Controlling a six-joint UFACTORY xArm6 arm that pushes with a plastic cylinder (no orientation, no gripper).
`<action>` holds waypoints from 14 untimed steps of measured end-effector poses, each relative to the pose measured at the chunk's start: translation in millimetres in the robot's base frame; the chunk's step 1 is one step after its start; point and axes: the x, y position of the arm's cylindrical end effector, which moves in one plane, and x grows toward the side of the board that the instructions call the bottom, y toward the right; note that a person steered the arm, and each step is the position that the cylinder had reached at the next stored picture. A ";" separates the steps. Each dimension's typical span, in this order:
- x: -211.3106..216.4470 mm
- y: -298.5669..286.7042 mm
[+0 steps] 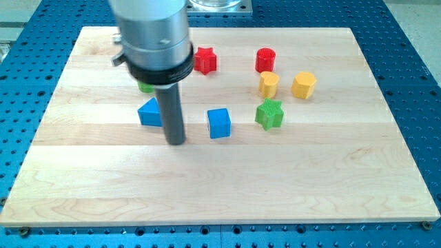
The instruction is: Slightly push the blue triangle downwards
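Pale wooden board [220, 186] lies on a blue perforated table [21, 103], and every place below is given from the blue triangle [149, 113], the block the task names. That triangle sits toward the board's left half, roughly midway between its top and bottom edges. Just above it, a green block [145, 87] peeks out from under the arm's wide grey housing [153, 34]; its shape cannot be made out. Directly to the triangle's right stands the dark rod, touching or almost touching the triangle's right side, and the tip [177, 142] rests on the board just below and to the right of it. The tool is a plain rod with no jaws, so it has nothing to spread or press together and it holds nothing. Further right of the triangle, near its level, is a blue cube [219, 123], then a green star [269, 114]. Up and to the right are a red star [204, 60], a red cylinder [265, 60], and 2 yellow blocks, 1 at [269, 84] and 1 at [303, 85]. As a judgement, the downward push looks not yet done: the tip is beside and below the triangle, not above it, so it would need to get to the triangle's top side and then nudge it a little toward the view's bottom.
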 end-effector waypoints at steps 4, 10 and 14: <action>-62.4 6.6; -41.1 -50.4; -37.0 -35.5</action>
